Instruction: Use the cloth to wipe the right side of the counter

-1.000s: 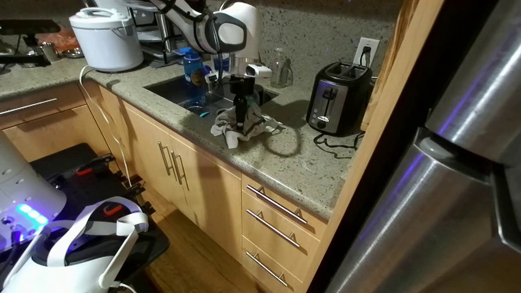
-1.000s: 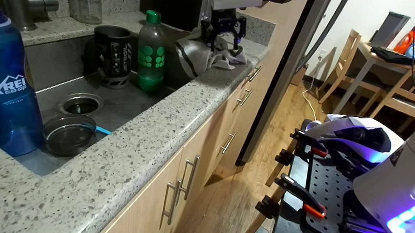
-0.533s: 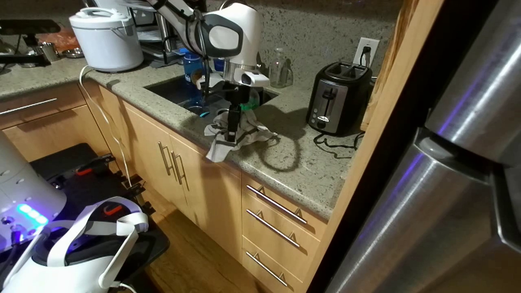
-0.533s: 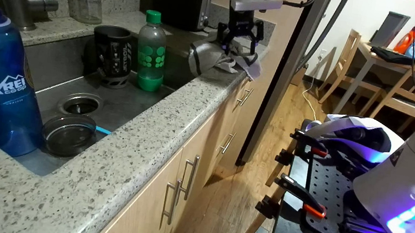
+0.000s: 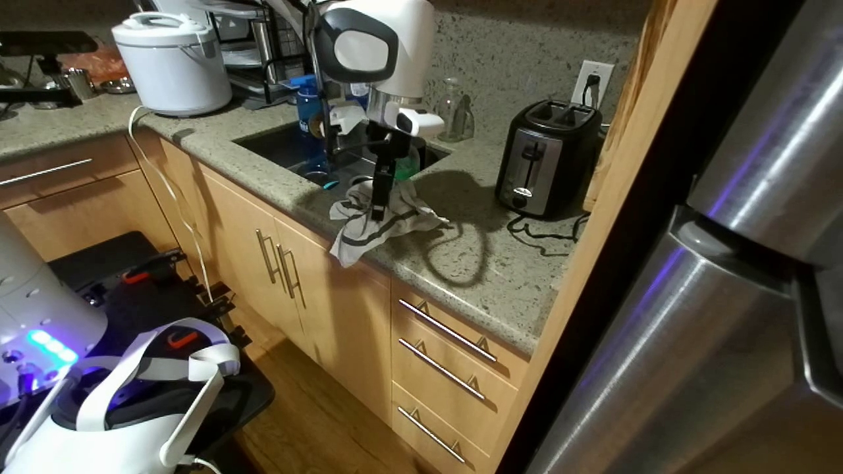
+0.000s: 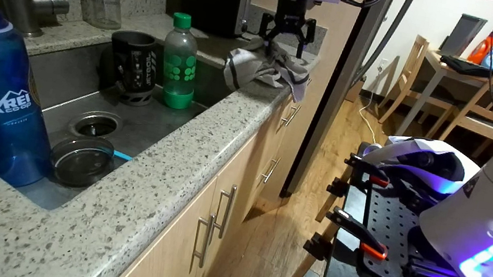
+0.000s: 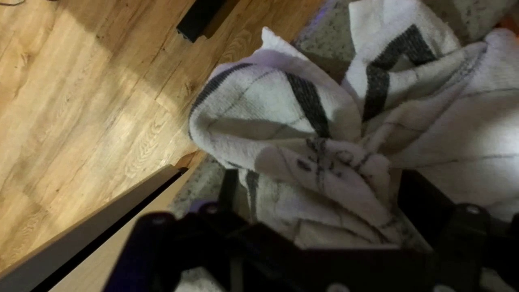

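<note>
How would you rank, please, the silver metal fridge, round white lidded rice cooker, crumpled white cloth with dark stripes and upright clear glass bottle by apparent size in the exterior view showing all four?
Largest to smallest in that view:
1. Fridge, running out of frame
2. Rice cooker
3. Cloth
4. Glass bottle

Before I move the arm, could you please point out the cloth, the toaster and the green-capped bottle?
Cloth (image 7: 340, 134): in the wrist view, on its crumpled middle.
Toaster (image 5: 548, 164): in an exterior view, on its silver front panel.
Green-capped bottle (image 6: 181, 61): in an exterior view, on its dotted body.
</note>
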`<action>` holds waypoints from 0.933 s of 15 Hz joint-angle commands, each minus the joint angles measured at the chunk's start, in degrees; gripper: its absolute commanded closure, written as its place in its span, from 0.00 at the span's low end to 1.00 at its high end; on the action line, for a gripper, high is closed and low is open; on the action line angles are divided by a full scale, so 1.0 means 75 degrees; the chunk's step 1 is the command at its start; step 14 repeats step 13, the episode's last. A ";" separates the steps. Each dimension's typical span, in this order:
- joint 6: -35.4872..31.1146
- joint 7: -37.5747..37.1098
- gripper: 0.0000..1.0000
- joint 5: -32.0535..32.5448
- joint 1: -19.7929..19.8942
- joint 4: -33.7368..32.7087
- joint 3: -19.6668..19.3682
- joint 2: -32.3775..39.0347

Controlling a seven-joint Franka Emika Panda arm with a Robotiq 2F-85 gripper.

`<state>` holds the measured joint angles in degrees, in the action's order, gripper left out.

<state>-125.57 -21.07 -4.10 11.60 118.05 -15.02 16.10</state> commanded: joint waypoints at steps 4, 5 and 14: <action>0.0151 0.0334 0.00 -0.0617 0.0197 0.0147 0.0011 -0.0875; 0.0139 0.0383 0.00 -0.0635 0.0238 0.0217 -0.0007 -0.1002; 0.0049 0.0546 0.00 -0.0536 0.0473 0.0281 -0.0136 -0.1183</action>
